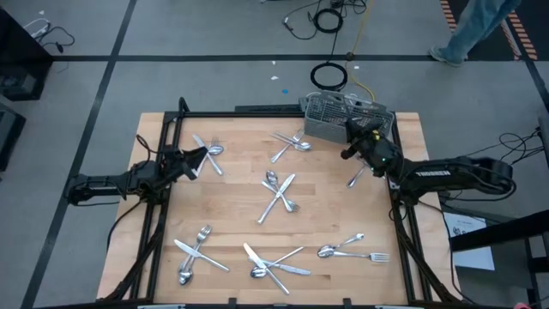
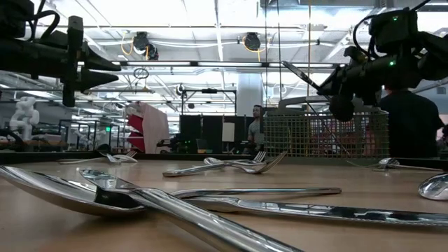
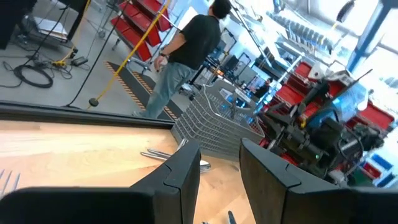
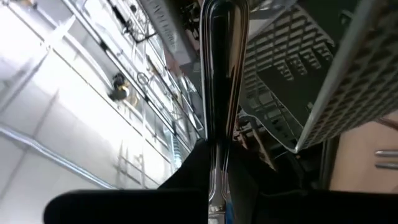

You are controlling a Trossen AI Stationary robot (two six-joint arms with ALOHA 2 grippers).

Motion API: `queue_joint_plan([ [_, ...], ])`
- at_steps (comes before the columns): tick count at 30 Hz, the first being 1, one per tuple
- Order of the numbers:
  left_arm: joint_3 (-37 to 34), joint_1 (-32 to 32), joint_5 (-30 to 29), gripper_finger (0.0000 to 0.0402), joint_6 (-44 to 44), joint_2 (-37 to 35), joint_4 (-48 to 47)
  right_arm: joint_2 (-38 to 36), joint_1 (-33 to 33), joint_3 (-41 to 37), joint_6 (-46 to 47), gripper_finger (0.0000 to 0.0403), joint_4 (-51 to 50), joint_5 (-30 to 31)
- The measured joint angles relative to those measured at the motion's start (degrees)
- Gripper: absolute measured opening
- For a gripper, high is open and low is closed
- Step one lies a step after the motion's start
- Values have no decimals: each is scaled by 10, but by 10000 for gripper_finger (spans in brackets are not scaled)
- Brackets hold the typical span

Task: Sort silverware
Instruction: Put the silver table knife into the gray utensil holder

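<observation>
Silverware lies scattered on the wooden table: crossed pieces in the middle (image 1: 279,193), others at the far left (image 1: 208,150), far middle (image 1: 292,144), near left (image 1: 193,253), near middle (image 1: 273,262) and near right (image 1: 352,249). A grey wire-mesh basket (image 1: 339,120) stands at the far right. My right gripper (image 1: 350,152) hovers just in front of it, shut on a slender silver piece (image 2: 302,75). My left gripper (image 3: 221,168) waits at the table's left edge (image 1: 193,160), open with nothing between its fingers. My right gripper pinches the slender piece at a narrow stretch of its length (image 4: 217,177) between its two fingers. The fingers lie along the piece, which sticks out ahead of them (image 4: 224,50) toward the basket. In the low view it slants upward, clear of the table.
One more piece (image 1: 356,178) lies on the table just below my right gripper. Black frame rails (image 1: 159,215) run along the table's left and right sides. A person (image 3: 186,56) stands on the floor beyond the far edge, among cables (image 1: 328,75).
</observation>
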Motion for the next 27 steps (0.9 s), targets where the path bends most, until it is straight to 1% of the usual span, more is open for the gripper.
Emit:
queue_joint_plan([
  [2, 0, 0, -12, 120, -18, 0, 0, 7, -3, 0, 35, 18, -2, 1],
  [7, 0, 0, -29, 120, -46, 0, 0, 25, -14, 0, 101, 18, 0, 37],
  [13, 0, 0, -29, 120, -46, 0, 0, 35, -32, -37, 121, 18, 86, 47],
  [17, 0, 0, -32, 120, -77, 0, 0, 34, -33, -74, 129, 18, 139, 89],
  [20, 0, 0, -32, 120, -102, 0, 0, 33, -33, -84, 143, 18, 139, 102],
  [23, 0, 0, -32, 120, -106, 0, 0, 32, -33, -82, 151, 27, 134, 108],
  [27, 0, 0, -32, 120, -108, 0, 0, 32, -33, -81, 166, 54, 132, 112],
])
